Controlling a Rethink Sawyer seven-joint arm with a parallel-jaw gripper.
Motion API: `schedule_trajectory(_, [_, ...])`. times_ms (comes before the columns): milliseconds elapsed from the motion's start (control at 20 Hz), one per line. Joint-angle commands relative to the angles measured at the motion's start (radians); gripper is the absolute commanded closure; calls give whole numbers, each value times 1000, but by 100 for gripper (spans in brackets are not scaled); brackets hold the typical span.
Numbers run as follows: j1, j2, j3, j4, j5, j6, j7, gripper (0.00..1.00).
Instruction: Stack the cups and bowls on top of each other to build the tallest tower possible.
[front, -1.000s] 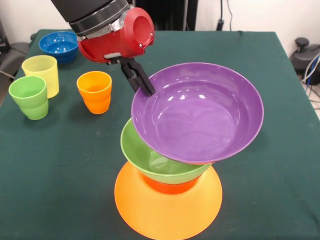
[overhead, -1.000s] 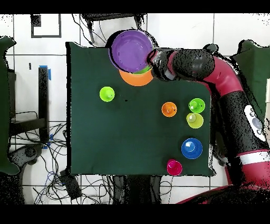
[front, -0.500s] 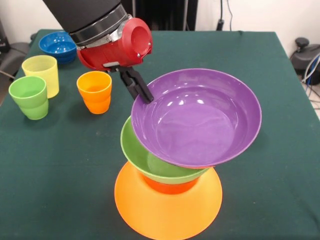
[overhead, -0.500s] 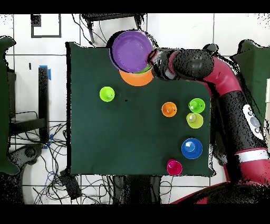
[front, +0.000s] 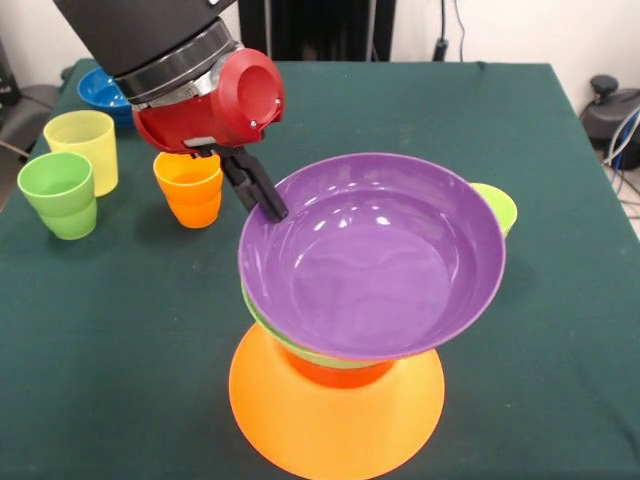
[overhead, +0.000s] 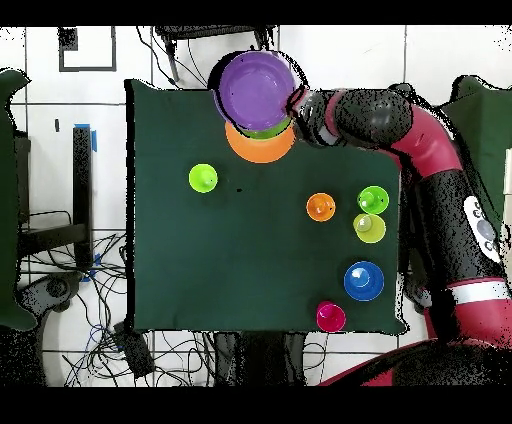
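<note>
Gripper (front: 268, 205) clamped on rim of purple bowl (front: 372, 256), bowl held in the air above green bowl (front: 262, 318), red-orange bowl (front: 335, 375) and upturned orange bowl (front: 335, 415); cups, blue bowl (front: 100, 88) stand apart on table (front: 120, 330)

Black arm (front: 140, 30), silver ring, red wrist (round recess), black fingers (front: 255, 185).
</note>
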Motion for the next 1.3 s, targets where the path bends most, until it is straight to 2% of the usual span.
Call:
schedule_trajectory(50, [30,8,8,-61,-85,43,-298,100])
schedule_trajectory(700, [29,6,3,-66,-97,47,-302,100])
schedule_trajectory(1300, [5,-15,8,5,-95,35,-285,100])
